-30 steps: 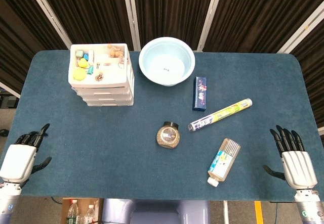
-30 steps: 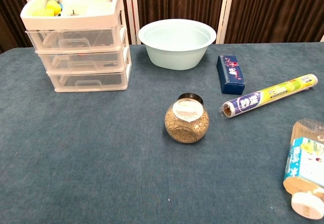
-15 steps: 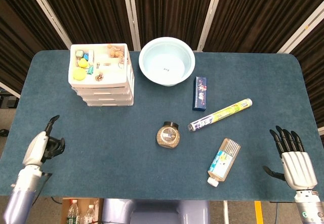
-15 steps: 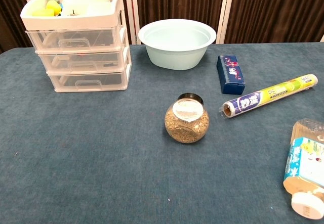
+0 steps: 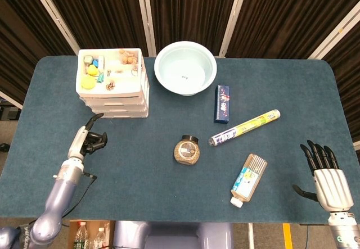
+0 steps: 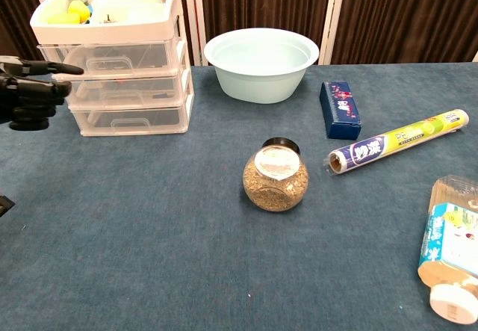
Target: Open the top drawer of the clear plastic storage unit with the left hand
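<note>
The clear plastic storage unit point(image 5: 115, 89) point(image 6: 119, 69) stands at the table's far left, three drawers stacked under a white tray of small items. Its top drawer point(image 6: 112, 58) is closed, its handle recess facing front. My left hand point(image 5: 87, 139) point(image 6: 30, 90) hovers in front of the unit and slightly to its left, apart from it, fingers curled in with one pointing toward the drawers, holding nothing. My right hand point(image 5: 325, 173) hovers over the near right table edge, fingers spread and empty; the chest view does not show it.
A pale blue bowl point(image 5: 185, 68) sits right of the unit. A round jar point(image 5: 187, 150), a blue box point(image 5: 222, 104), a foil roll point(image 5: 245, 127) and a bottle lying flat point(image 5: 248, 180) occupy the middle and right.
My left arm has swung up from the near left edge toward the storage unit, its fingers curling in. The right hand has stayed put.
</note>
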### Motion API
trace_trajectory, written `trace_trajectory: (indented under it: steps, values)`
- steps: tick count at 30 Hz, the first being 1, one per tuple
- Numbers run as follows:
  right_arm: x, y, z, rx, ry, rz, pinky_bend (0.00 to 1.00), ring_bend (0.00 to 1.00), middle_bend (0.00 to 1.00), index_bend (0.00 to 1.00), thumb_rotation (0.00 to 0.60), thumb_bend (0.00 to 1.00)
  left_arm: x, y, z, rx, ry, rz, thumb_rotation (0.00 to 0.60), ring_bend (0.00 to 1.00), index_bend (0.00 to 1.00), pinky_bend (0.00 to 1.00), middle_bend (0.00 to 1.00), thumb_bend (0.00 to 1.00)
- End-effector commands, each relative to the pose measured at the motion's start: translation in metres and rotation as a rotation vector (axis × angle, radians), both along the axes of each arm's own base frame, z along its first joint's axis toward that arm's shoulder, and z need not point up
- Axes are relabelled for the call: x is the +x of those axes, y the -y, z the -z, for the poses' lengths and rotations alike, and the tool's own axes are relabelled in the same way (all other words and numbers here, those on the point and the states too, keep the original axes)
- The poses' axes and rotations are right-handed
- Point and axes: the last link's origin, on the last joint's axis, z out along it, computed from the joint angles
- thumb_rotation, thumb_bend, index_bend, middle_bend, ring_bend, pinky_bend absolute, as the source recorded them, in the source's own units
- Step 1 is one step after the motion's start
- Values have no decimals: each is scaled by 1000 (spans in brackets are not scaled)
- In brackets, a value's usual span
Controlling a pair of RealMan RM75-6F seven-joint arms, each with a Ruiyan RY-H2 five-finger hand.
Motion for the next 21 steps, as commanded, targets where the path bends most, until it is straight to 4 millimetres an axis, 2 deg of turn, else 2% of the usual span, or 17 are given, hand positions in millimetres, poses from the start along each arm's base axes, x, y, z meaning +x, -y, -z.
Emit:
trace_trajectory:
  steps: [1, 21]
  values:
    - [0, 0, 0, -1, 2, 0, 0, 0, 0, 0, 600, 68, 5, -8, 7, 2, 23, -16, 600, 942, 121, 942, 989, 605]
    - [1, 1, 0, 5, 12, -12, 0, 0, 0, 0, 600, 68, 8, -36, 17, 21, -12, -35, 600, 942, 105, 943, 989, 604]
